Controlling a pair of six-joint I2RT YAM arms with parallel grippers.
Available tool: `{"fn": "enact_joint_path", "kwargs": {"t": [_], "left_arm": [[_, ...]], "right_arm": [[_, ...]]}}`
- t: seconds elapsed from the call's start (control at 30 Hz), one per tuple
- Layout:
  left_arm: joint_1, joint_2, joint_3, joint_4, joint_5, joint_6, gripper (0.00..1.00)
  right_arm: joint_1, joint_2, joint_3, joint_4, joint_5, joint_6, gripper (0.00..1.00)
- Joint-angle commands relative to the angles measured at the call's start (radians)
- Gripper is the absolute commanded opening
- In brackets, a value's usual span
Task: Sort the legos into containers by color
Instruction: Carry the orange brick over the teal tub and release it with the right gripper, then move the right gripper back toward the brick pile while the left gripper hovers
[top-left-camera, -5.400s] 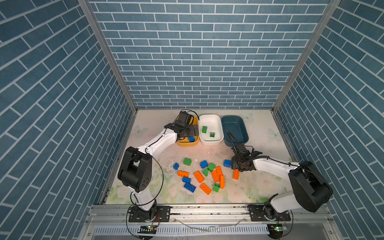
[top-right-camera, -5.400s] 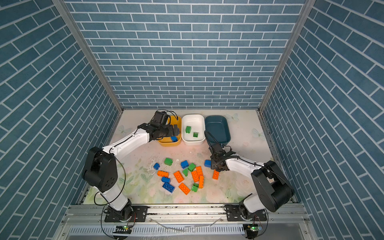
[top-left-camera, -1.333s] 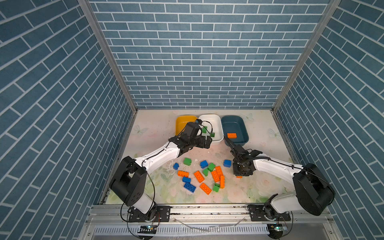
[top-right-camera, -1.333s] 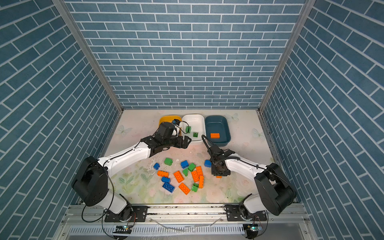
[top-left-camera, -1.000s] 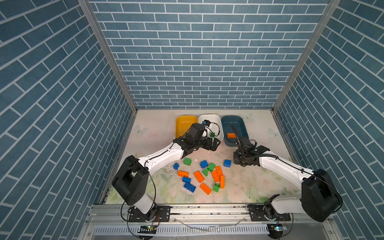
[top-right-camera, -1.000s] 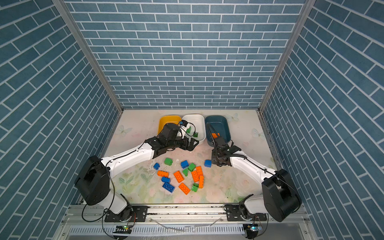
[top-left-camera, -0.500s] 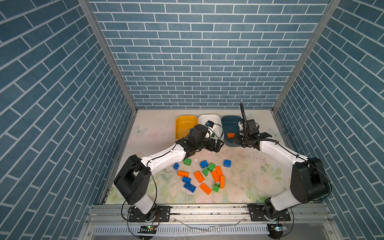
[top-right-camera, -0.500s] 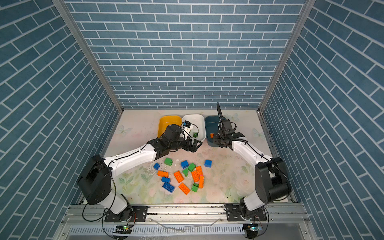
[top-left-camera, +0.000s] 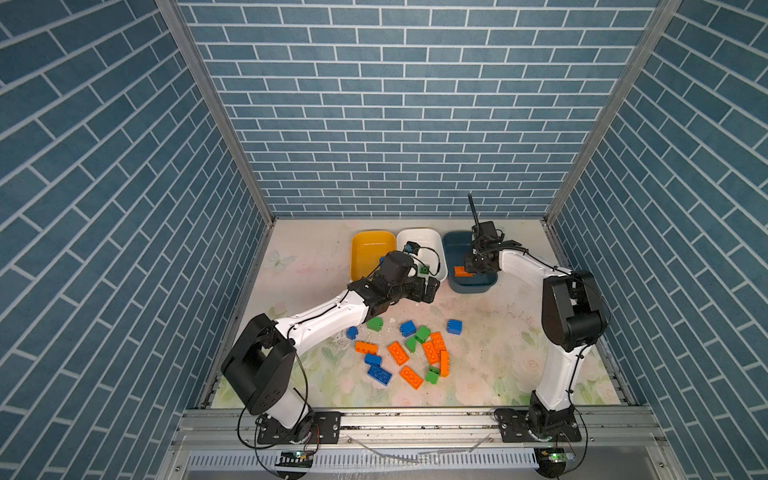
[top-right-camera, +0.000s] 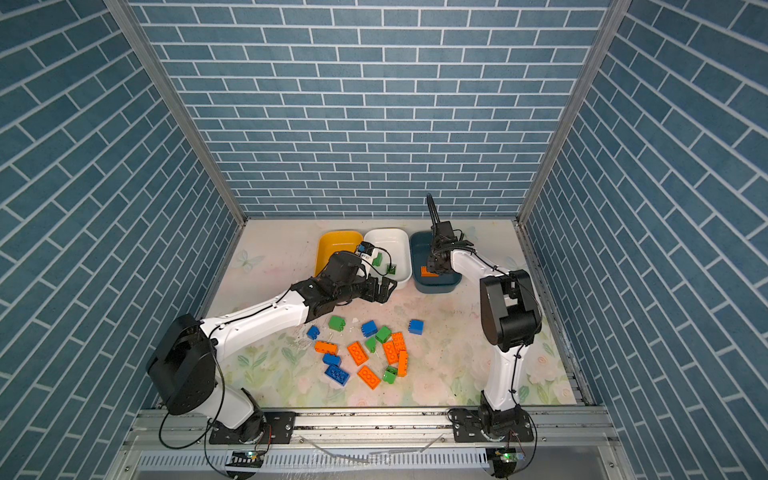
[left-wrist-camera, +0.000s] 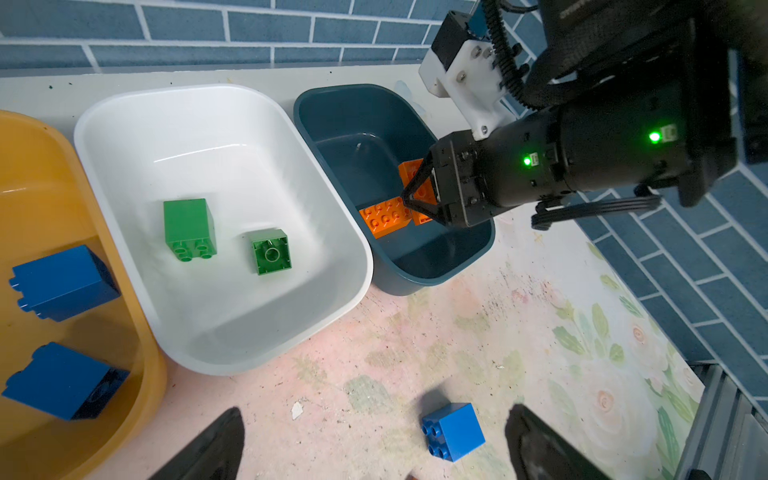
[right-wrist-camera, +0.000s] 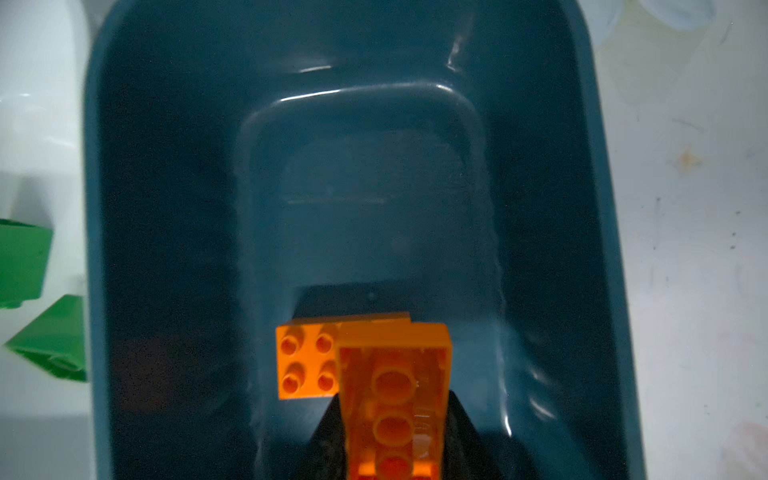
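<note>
Far left of the row, the yellow tub (top-left-camera: 370, 254) has two blue bricks (left-wrist-camera: 62, 282) inside. Next to it, touching, is the white tub (top-left-camera: 419, 243) with two green bricks (left-wrist-camera: 189, 228), both on their sides. The left gripper (top-left-camera: 429, 289) hovers just in front of the white tub, jaws spread wide, nothing between them. A lone blue brick (left-wrist-camera: 453, 430) sits on the table (top-left-camera: 498, 332) below it. In front of that is a scatter of loose bricks (top-left-camera: 415, 353) in orange, blue and green. On the right, the teal tub (top-left-camera: 457, 249) has one orange brick (left-wrist-camera: 384, 216) lying flat, studs up. The right gripper (left-wrist-camera: 409, 197) is down inside this tub, jaws pinching a second orange brick (right-wrist-camera: 395, 374) that overlaps the flat one. Can't tell if the two touch.
</note>
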Motion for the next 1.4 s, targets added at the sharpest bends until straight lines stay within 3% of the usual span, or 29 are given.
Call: {"fn": "enact_joint_path", "kwargs": {"t": [0.0,0.2,0.37,0.47,0.67,0.83,1.0,1.2,1.37], "left_arm": [[0.0,-0.022,-0.018,-0.028,-0.025,-0.013,0.99],[0.0,-0.037,-0.031,-0.034,-0.041,-0.028,0.99],[0.0,-0.045,-0.039,-0.055,-0.082,-0.036,0.99],[0.0,-0.045,-0.033,-0.079,-0.115,-0.035,0.99],[0.006,-0.055,-0.036,-0.09,-0.182,-0.044,0.99],[0.029,-0.057,-0.044,-0.094,-0.241,-0.081,0.99],[0.063,-0.059,-0.05,-0.105,-0.262,-0.124,0.99],[0.084,-0.048,-0.04,-0.183,-0.208,-0.134,0.99],[0.069,-0.04,-0.091,-0.213,-0.007,-0.022,0.98]], "right_arm": [[-0.002,0.062,0.137,-0.069,0.059,-0.125,0.33],[-0.032,0.207,0.354,-0.159,0.028,-0.194,0.39],[-0.03,0.25,0.409,-0.189,-0.045,-0.21,0.56],[-0.031,0.17,0.342,-0.171,-0.087,-0.204,0.61],[-0.028,-0.116,-0.01,-0.005,-0.346,-0.276,0.7],[-0.016,-0.32,-0.247,0.03,-0.486,-0.437,0.71],[0.033,-0.395,-0.364,-0.112,-0.554,-0.68,0.71],[0.086,-0.396,-0.396,-0.206,-0.585,-0.81,0.72],[0.094,-0.423,-0.446,-0.133,-0.608,-0.827,0.73]]}}
